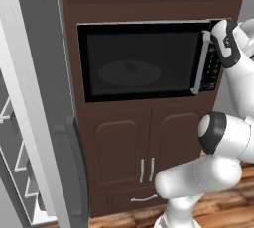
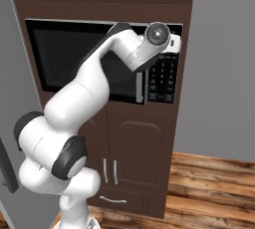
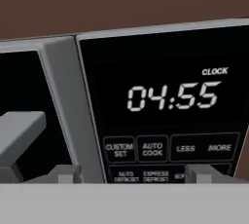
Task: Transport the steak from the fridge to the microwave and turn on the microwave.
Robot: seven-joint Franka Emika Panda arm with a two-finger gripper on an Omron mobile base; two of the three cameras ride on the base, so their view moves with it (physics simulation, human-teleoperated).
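Observation:
The microwave (image 1: 144,61) is built into dark brown cabinets, its dark glass door closed. A dim small shape on the turntable behind the glass may be the steak (image 1: 130,66). My gripper (image 3: 133,174) is up at the microwave's (image 2: 64,58) top right corner, right in front of the keypad (image 1: 214,66). Its fingertips (image 3: 63,173) stand wide apart, open, with nothing between them. In the hand view the microwave's display (image 3: 170,96) reads 04:55, with buttons below it. The fridge (image 1: 34,98) stands at the left with its door open.
The microwave's vertical silver handle (image 1: 201,63) is just left of the keypad and of my hand. The fridge door's dark handle (image 1: 74,167) juts out at lower left. Cabinet doors (image 1: 146,147) sit below the microwave, above a wooden floor (image 2: 214,188).

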